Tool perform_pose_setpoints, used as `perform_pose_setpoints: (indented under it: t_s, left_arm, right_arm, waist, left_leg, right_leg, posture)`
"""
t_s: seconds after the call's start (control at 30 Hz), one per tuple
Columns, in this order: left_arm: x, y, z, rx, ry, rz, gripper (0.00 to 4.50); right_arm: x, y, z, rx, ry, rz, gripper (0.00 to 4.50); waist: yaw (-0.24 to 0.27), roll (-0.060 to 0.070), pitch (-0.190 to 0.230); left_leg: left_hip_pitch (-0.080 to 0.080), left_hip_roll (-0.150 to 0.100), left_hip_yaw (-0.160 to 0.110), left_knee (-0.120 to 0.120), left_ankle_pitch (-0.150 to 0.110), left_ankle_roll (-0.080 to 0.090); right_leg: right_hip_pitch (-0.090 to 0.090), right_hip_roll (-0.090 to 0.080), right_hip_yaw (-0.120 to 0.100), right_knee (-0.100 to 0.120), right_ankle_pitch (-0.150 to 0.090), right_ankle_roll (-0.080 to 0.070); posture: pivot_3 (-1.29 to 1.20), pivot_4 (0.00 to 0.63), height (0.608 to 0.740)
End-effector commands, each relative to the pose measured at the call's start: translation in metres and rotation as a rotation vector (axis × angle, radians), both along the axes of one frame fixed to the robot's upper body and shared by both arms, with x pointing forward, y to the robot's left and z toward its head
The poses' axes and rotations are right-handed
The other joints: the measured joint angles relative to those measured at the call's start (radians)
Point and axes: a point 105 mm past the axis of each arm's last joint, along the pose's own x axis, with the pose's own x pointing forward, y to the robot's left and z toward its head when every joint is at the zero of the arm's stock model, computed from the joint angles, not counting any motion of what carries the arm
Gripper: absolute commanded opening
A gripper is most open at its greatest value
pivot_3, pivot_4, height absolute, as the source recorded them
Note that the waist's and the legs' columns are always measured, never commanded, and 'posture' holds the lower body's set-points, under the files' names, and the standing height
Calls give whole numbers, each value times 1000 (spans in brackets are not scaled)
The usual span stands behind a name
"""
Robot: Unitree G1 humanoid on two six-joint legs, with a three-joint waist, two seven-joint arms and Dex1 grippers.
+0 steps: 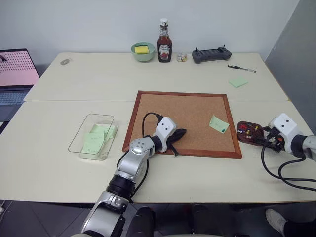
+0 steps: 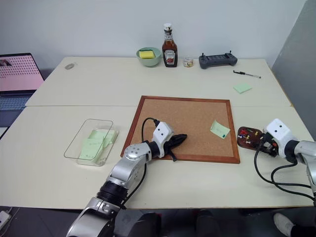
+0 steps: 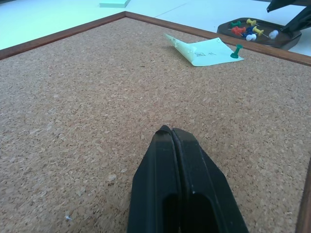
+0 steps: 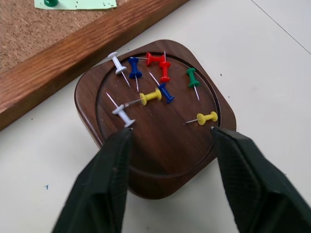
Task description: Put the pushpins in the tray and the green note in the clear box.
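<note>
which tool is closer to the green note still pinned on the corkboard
Right, narrowly. The right tool hangs open over the tray, just past the board's edge beside the green note. The left tool, shut, rests on the corkboard further off.

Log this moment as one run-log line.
left gripper: shut, over cork board | right gripper: open over tray of pushpins | green note: pinned on board

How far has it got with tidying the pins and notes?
Nine pushpins already lie in the tray, and green slips sit in the clear box. The right pincer hangs open above the tray, holding nothing. One green note is still pinned to the corkboard by a green pin.
</note>
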Motion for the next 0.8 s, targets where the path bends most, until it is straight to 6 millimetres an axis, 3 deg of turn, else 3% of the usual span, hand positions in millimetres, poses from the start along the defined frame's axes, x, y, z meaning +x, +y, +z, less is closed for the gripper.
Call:
perform_pose_setpoints:
  t_s: [0.03,0.1,0.33,0.5,0.77,0.8]
  left_arm:
    - [-1,5,-15,30,52,21,0]
    - [0,6,-15,31,52,19,0]
    - [1,5,-14,32,49,19,0]
    - [0,7,-13,34,43,24,0]
    - [0,8,-13,36,40,28,0]
    - [0,8,-13,35,40,29,0]
  right_arm:
    - [-1,16,37,85,-82,63,3701]
    - [-4,30,40,127,-66,108,4135]
    - [1,76,28,219,-44,197,4135]
    - [14,87,19,224,-44,217,4135]
    - [26,88,8,186,-30,241,4135]
    - [27,88,7,182,-26,246,3850]
  waist:
    - [0,0,0]
    - [0,0,0]
    - [0,0,0]
    - [0,0,0]
    - [-1,-1,0]
    - [-1,0,0]
  left_leg:
    - [0,0,0,0,0,0]
    - [0,0,0,0,0,0]
    - [0,0,-1,0,0,0]
    - [0,0,-1,0,0,0]
    - [0,0,-1,0,0,0]
    - [0,0,-1,0,0,0]
  right_leg:
    - [0,0,0,0,0,0]
    - [0,0,0,0,0,0]
    - [0,0,-1,0,0,0]
    - [0,0,-1,0,0,0]
    - [0,0,-1,0,0,0]
    - [0,0,-1,0,0,0]
  posture:
    - [0,150,740]
    - [0,150,740]
    - [0,150,740]
    - [0,150,740]
    - [0,150,740]
    - [0,150,740]
